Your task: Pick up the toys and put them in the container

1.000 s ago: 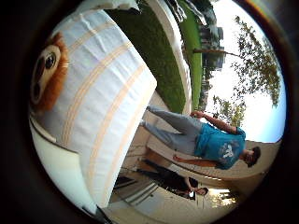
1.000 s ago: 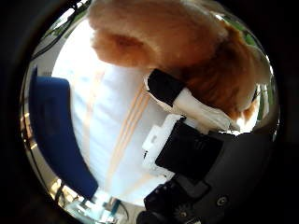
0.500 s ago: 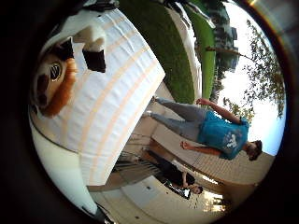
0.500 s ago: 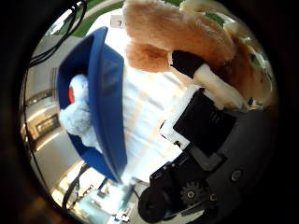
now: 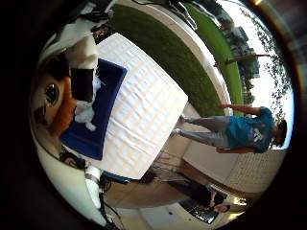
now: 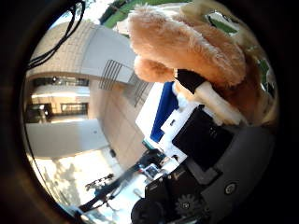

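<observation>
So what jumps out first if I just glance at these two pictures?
A fluffy tan plush toy fills the thumb side view, close to the palm and held by the hand. In the other view, a blue container lies on a white striped table, with a white toy inside it.

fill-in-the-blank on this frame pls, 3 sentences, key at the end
1. The hand has its fingers curled round a tan ____ toy.
2. The container on the striped cloth is ____ in colour.
3. A white toy already lies ____ the container.

Missing words: plush; blue; in
</observation>
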Robot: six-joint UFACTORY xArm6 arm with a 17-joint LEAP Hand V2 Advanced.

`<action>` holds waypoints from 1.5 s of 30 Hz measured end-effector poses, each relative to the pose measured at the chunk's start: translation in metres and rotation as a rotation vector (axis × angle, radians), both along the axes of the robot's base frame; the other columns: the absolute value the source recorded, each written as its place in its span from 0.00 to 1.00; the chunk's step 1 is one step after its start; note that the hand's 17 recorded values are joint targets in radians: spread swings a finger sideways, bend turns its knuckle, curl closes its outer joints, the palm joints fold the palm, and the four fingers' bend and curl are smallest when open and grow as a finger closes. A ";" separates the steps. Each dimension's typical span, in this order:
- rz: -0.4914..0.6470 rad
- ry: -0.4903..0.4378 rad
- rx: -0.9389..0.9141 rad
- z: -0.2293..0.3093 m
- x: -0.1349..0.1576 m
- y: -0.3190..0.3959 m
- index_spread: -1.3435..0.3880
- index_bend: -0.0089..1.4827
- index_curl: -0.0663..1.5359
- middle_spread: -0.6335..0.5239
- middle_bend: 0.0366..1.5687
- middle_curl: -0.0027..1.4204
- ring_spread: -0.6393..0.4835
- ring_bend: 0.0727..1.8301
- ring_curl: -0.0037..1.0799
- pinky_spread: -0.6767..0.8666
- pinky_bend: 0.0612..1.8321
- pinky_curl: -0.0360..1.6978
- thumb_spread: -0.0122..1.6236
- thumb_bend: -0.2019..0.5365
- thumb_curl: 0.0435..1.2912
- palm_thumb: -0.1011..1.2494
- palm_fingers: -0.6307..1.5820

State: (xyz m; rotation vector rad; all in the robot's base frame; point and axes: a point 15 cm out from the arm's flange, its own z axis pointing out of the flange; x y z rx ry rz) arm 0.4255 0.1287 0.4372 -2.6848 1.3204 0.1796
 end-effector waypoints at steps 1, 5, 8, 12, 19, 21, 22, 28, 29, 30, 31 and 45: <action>-0.007 0.005 0.019 -0.007 0.003 0.008 0.40 0.51 0.75 0.41 0.85 0.67 0.49 0.82 0.74 0.56 0.81 0.51 0.68 0.26 0.52 0.76 0.66; -0.040 0.005 0.061 -0.036 0.015 0.031 0.39 0.51 0.77 0.41 0.85 0.67 0.49 0.83 0.74 0.56 0.81 0.52 0.69 0.26 0.53 0.76 0.66; -0.070 -0.008 0.069 -0.068 0.030 0.040 0.39 0.51 0.80 0.41 0.86 0.68 0.48 0.84 0.74 0.55 0.82 0.54 0.69 0.26 0.54 0.75 0.65; -0.116 -0.034 0.074 -0.105 0.052 0.049 0.38 0.50 0.83 0.41 0.87 0.69 0.48 0.84 0.74 0.54 0.82 0.55 0.69 0.25 0.55 0.75 0.64; -0.167 -0.004 0.048 -0.157 0.072 0.060 0.38 0.50 0.83 0.43 0.82 0.65 0.53 0.80 0.68 0.56 0.76 0.54 0.71 0.22 0.53 0.63 0.63; -0.176 0.016 0.041 -0.167 0.072 0.059 0.39 0.47 0.80 0.45 0.72 0.60 0.57 0.73 0.65 0.58 0.72 0.53 0.71 0.23 0.51 0.63 0.56; -0.182 0.025 0.037 -0.170 0.072 0.056 0.42 0.40 0.78 0.46 0.63 0.57 0.60 0.70 0.65 0.60 0.70 0.54 0.72 0.23 0.50 0.62 0.39; -0.172 0.108 0.014 -0.179 0.054 0.050 0.49 0.21 0.62 0.55 0.30 0.38 0.77 0.45 0.43 0.69 0.56 0.43 0.72 0.23 0.45 0.59 0.19; -0.170 0.118 0.011 -0.179 0.051 0.049 0.49 0.16 0.57 0.57 0.24 0.35 0.79 0.38 0.38 0.70 0.52 0.40 0.72 0.23 0.44 0.59 0.18; -0.166 0.120 0.011 -0.175 0.048 0.049 0.50 0.13 0.54 0.58 0.20 0.33 0.81 0.36 0.35 0.71 0.50 0.39 0.72 0.24 0.43 0.59 0.19; -0.161 0.116 0.013 -0.169 0.046 0.049 0.50 0.11 0.52 0.59 0.17 0.31 0.81 0.33 0.33 0.72 0.47 0.37 0.72 0.23 0.42 0.59 0.19; -0.146 -0.012 0.068 -0.063 -0.023 0.033 0.54 0.12 0.31 0.61 0.09 0.24 0.85 0.20 0.27 0.76 0.32 0.26 0.71 0.24 0.37 0.59 0.28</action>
